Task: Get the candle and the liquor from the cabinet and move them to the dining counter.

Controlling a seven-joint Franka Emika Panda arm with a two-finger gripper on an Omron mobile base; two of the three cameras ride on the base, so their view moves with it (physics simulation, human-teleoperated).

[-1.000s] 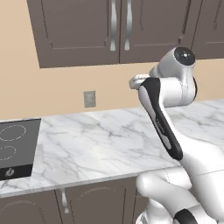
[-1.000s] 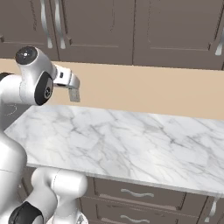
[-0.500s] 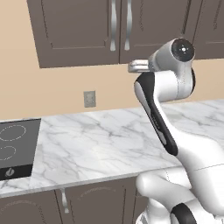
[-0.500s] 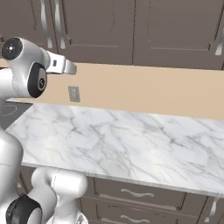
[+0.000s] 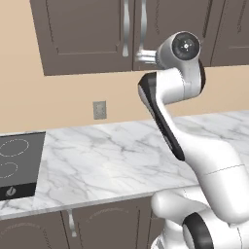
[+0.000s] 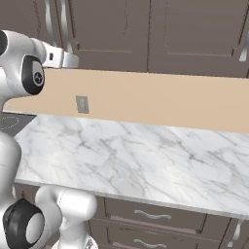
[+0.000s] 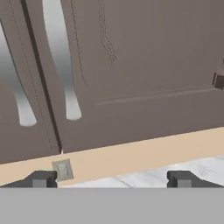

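Raised since a second ago, from backsplash level to cabinet-door height: gripper (image 7: 111,178), jaws spread wide, nothing between them. Directly ahead: cabinet (image 7: 144,65), both doors closed, contents hidden; silver bar handles (image 7: 61,57) ahead and left. Below the fingertips (image 7: 40,178): wall outlet (image 7: 62,169), marble counter (image 5: 116,160).
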